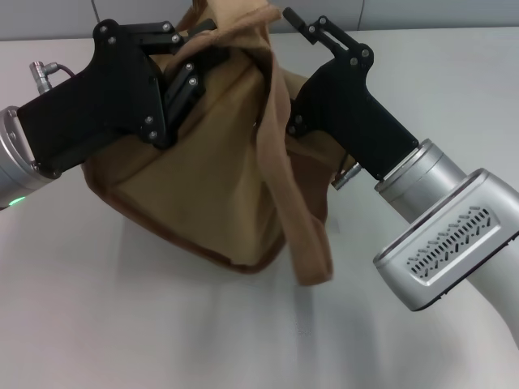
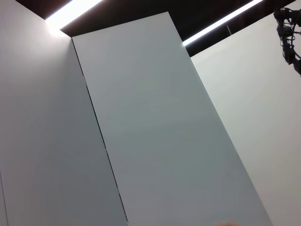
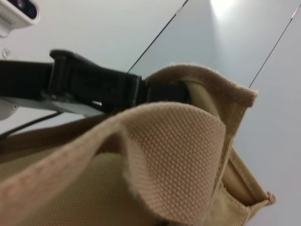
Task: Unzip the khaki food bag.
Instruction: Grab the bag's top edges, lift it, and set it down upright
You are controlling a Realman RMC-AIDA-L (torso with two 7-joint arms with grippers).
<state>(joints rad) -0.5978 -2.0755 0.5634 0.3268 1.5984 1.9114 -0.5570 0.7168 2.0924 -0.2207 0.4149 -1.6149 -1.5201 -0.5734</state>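
The khaki food bag sits tilted on the white table in the head view. One webbing handle hangs down its front. My left gripper is at the bag's upper left edge, shut on the fabric of the top rim. In the right wrist view its black finger reaches into a fold of the bag. My right gripper is just right of the bag's top, beside the raised handle. The zipper and its pull are hidden.
The white table stretches out in front of the bag and to both sides. The left wrist view shows mostly grey wall panels and ceiling lights.
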